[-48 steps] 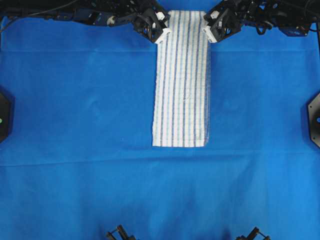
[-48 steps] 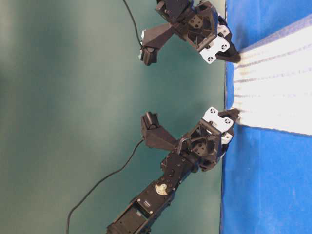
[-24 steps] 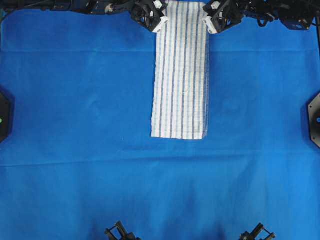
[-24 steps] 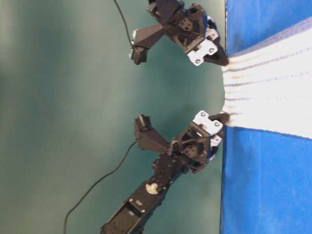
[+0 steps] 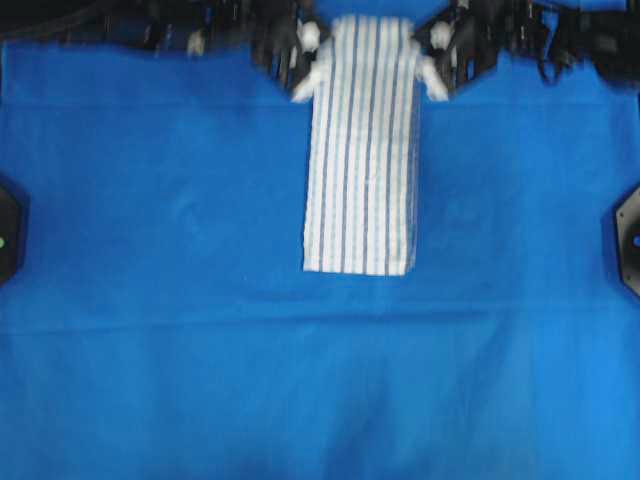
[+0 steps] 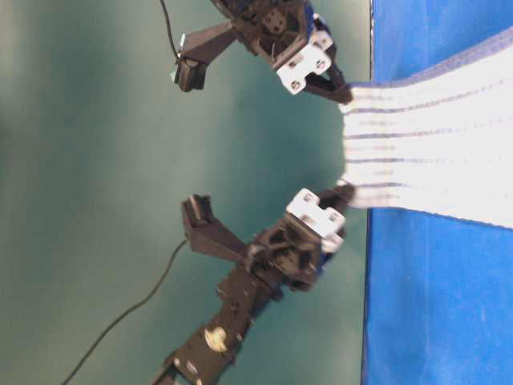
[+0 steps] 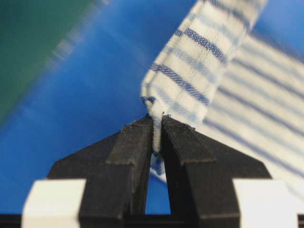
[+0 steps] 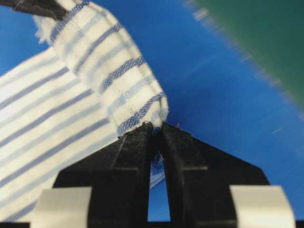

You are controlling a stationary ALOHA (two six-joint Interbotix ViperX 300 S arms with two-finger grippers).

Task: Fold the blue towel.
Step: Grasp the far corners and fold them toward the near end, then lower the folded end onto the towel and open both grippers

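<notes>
The blue towel is a long narrow white strip with blue stripes, running from the far edge of the table toward the middle. Its far end is lifted off the table and hangs between the two grippers. My left gripper is shut on the far-left corner; in the left wrist view the cloth is pinched between the black tips. At the far-right corner my right gripper is shut the same way, its tips clamping the rolled edge. The near end lies flat.
A plain blue covering spans the whole table. Black fixtures sit at the left edge and the right edge. Beyond the table's far edge stands a green backdrop, with a cable trailing from one arm.
Both grippers have risen off the table with the towel's far end held in them. The near end has slid a little toward the far side.
</notes>
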